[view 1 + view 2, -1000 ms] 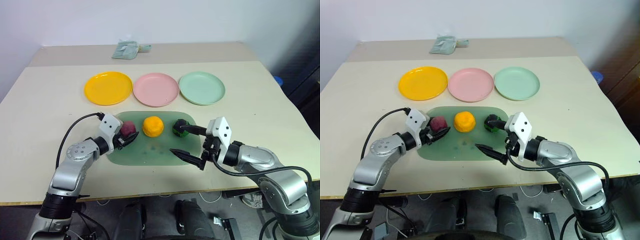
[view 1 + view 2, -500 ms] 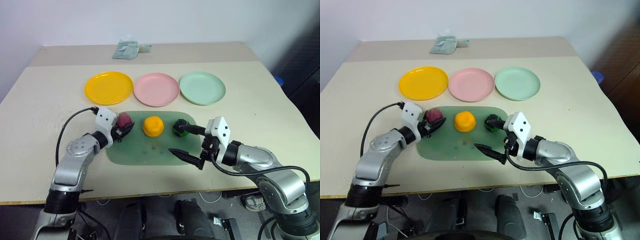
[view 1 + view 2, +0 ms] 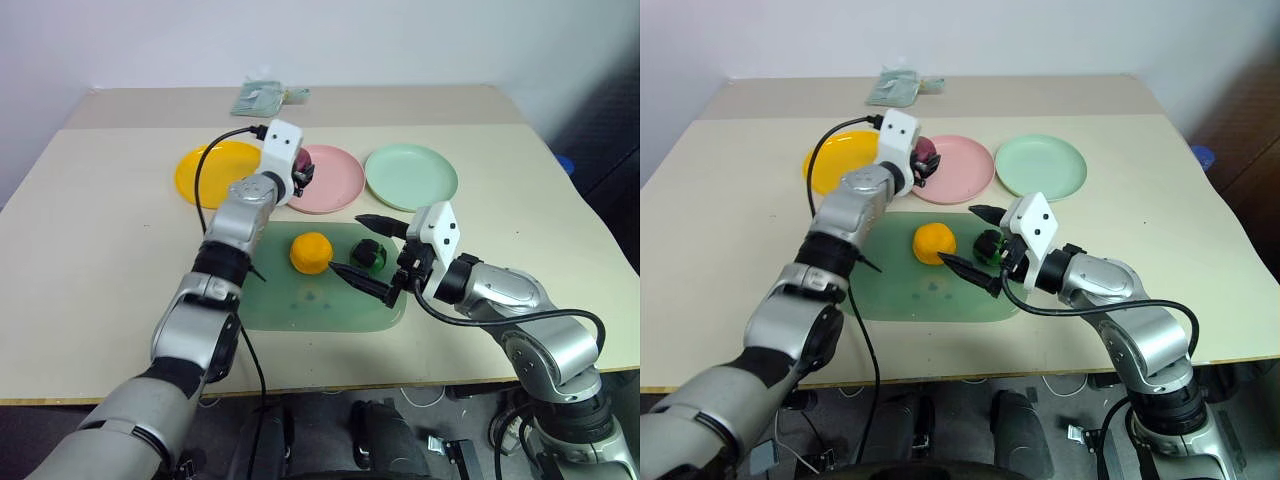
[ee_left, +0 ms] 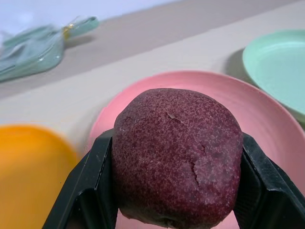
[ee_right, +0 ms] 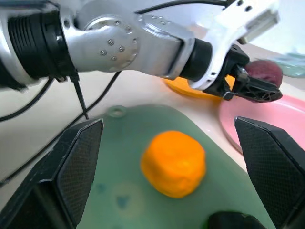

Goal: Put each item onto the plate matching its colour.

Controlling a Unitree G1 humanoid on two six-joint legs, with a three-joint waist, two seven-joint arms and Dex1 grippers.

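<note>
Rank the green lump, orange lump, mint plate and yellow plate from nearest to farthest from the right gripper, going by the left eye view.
1. Green lump, between its open fingers.
2. Orange lump, on the board, leftward.
3. Mint plate, beyond the right gripper.
4. Yellow plate, far left.

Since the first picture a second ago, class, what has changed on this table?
The left pincer, shut on the maroon lump, carried it off the green board to above the pink plate. The right pincer kept open beside the green lump. The orange lump stayed put.
</note>
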